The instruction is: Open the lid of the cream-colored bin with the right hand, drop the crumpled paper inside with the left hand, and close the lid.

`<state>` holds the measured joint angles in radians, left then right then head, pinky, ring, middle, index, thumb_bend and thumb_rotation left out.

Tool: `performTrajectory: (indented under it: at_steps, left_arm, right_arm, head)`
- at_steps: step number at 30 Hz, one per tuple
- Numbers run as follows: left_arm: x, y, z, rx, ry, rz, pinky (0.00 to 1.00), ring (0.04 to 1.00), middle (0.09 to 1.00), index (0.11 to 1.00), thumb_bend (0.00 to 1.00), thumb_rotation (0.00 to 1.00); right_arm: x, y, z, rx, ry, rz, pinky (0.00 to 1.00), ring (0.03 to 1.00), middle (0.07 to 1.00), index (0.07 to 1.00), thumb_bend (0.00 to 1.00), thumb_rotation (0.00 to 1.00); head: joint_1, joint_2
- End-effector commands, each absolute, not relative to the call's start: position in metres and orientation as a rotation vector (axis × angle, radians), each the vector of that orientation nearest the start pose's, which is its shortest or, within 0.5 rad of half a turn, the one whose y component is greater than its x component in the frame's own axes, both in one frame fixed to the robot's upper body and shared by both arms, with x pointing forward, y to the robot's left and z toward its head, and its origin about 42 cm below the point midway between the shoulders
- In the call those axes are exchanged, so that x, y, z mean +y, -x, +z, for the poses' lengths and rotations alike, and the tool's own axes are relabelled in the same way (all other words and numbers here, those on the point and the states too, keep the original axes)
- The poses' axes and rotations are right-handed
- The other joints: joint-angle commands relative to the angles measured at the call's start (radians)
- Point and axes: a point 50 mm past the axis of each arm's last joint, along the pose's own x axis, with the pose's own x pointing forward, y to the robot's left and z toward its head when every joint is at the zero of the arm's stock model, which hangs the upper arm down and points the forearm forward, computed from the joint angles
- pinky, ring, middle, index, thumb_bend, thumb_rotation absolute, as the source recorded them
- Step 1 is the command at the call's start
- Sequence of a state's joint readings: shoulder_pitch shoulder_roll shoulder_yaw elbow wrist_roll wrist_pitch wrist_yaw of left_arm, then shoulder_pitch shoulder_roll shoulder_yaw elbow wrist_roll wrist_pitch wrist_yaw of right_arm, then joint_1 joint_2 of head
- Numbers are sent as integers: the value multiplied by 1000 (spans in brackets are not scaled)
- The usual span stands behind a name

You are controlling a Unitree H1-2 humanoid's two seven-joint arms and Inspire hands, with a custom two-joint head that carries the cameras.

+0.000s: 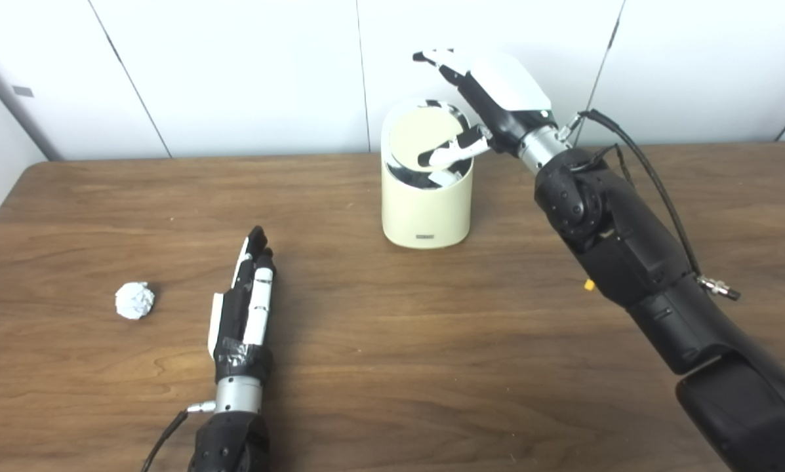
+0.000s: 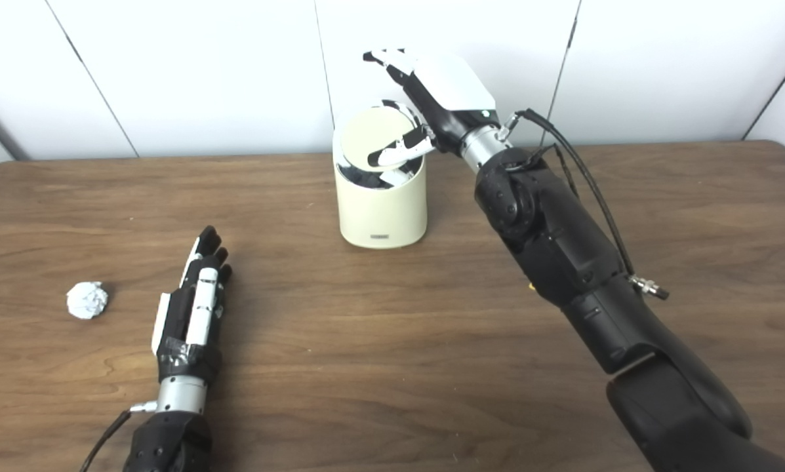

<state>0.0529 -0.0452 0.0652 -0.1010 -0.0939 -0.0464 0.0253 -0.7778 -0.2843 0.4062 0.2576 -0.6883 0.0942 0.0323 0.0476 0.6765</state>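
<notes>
cream-coloured bin (image 1: pixel 425 210) stands upright near the far edge of the wooden table (image 1: pixel 431 367), with its lid (image 1: pixel 418 134) closed and a dark shiny rim showing around it. right hand (image 1: pixel 490 105) sits just above and behind the bin's right rim, arm reaching in from the right. its thumb extends across the lid and appears to rest on it; the other fingers are spread and raised, closed on nothing.

crumpled paper (image 1: pixel 134 300) lies on the table at the near left, well apart from the bin. left hand (image 1: pixel 244 308) is held edge-on above the table just to the right of the paper, fingers straight, together and pointing away from the robot, holding nothing. the paper therefore lies to the hand's own left, not ahead of it.

judgement: lid opening is still to come. the next pick calls for a sideways shift of the left hand toward the paper, not a forward reach. the left hand is by far the nearer one.
</notes>
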Motion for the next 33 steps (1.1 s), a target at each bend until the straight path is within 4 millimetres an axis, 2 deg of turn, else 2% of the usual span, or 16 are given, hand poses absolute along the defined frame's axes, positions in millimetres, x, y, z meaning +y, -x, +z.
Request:
performTrajectory:
  at_steps: [1, 9, 14, 18, 22, 28, 33]
  left_arm:
    - [214, -264, 111, -104, 144, 102, 1000, 1000, 1000, 993, 286, 737]
    - [213, -263, 112, -105, 135, 101, 1000, 1000, 1000, 987, 267, 758]
    - [212, -264, 111, -108, 124, 99, 1000, 1000, 1000, 985, 231, 687]
    - [210, -263, 112, -99, 99, 91, 1000, 1000, 999, 979, 256, 571]
    - [209, -263, 110, -99, 95, 81, 1000, 1000, 1000, 982, 235, 507]
    - [209, -262, 109, -97, 82, 78, 1000, 1000, 1000, 979, 245, 481]
    - [211, -261, 110, -94, 54, 78, 1000, 1000, 1000, 976, 247, 421]
  right_arm:
    - [-167, -482, 282, -427, 1238, 193, 912, 942, 924, 892, 862, 198]
    - [-160, -479, 289, -423, 1107, 215, 924, 940, 915, 891, 772, 348]
    - [-146, -471, 303, -450, 1014, 238, 869, 908, 893, 884, 678, 465]
    - [-134, -466, 317, -470, 991, 262, 820, 896, 894, 885, 679, 597]
    - [-127, -466, 325, -466, 959, 278, 812, 897, 897, 888, 667, 633]
    - [-122, -460, 340, -447, 928, 307, 810, 897, 901, 885, 641, 696]
    - [-127, -461, 347, -375, 828, 306, 805, 889, 905, 870, 580, 665]
  head:
    - [2, 0]
    - [2, 1]
    - [5, 6]
    - [6, 4]
    - [11, 3]
    - [10, 10]
    - [2, 12]
